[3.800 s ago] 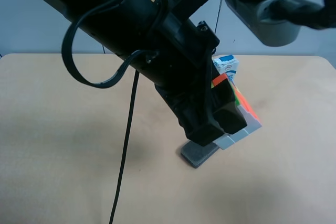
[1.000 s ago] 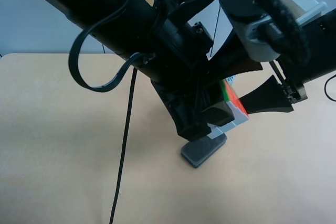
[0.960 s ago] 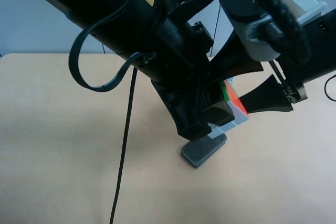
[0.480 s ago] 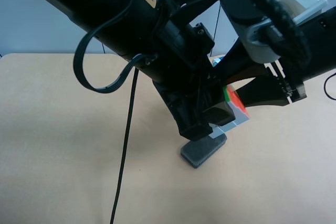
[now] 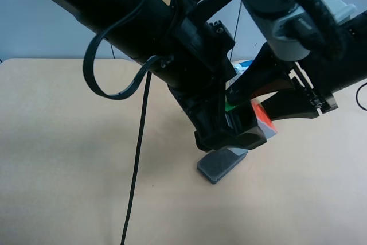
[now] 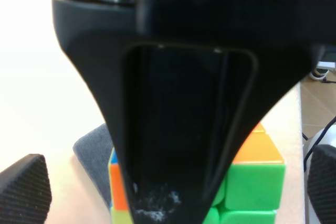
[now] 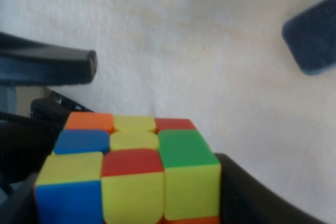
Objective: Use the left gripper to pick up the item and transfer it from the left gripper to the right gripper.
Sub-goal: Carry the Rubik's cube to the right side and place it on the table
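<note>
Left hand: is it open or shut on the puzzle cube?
Open. The left hand has its fingertips clear of the puzzle cube on both sides.

Both arms meet over the tabletop's middle. The all-black left gripper (image 5: 232,139) has its jaws spread wide, while the grey-housed right gripper (image 5: 252,104) clamps the puzzle cube (image 7: 131,177).

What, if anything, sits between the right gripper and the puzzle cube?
Nothing visible. The right gripper is closed on the puzzle cube, one finger lying across its face in the left wrist view. The left gripper stands open to either side; the grey block lies on the table below.
</note>
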Controlling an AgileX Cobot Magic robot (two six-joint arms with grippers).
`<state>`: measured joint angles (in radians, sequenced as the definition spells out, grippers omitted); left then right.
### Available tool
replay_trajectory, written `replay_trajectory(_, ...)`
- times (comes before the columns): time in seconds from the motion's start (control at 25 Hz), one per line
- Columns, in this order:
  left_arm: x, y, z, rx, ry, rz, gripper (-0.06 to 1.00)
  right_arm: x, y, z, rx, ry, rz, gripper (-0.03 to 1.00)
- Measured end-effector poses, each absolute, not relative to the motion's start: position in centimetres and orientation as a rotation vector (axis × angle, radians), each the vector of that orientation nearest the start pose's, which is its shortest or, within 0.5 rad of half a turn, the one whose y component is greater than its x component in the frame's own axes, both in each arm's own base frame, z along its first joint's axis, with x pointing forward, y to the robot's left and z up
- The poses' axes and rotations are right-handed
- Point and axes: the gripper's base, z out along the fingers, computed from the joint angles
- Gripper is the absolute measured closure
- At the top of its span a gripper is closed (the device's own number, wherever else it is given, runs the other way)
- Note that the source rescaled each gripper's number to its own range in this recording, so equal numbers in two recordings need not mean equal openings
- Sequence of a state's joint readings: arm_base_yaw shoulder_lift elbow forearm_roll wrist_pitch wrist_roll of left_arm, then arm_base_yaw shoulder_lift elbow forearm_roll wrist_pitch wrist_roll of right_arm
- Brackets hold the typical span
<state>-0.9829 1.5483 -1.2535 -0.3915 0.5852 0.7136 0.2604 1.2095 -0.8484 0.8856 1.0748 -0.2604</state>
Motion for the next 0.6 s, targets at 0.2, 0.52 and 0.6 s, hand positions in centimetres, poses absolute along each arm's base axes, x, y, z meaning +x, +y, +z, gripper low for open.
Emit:
replay_trajectory(0.2,17.3,-29.2,31.7,1.657,1.765,-0.489,-0.04,18.8,11.4,29.4,-0.223,2.688,1.174,0.93)
replay_trajectory(0.52,15.8,-24.9,35.4,1.659,1.772,-0.315,-0.04,18.8,11.4,29.4,-0.223,2.688,1.175,0.93)
replay_trajectory(0.6,15.4,-23.7,36.4,1.619,1.797,-0.283,-0.04,18.8,11.4,29.4,-0.223,2.688,1.175,0.93)
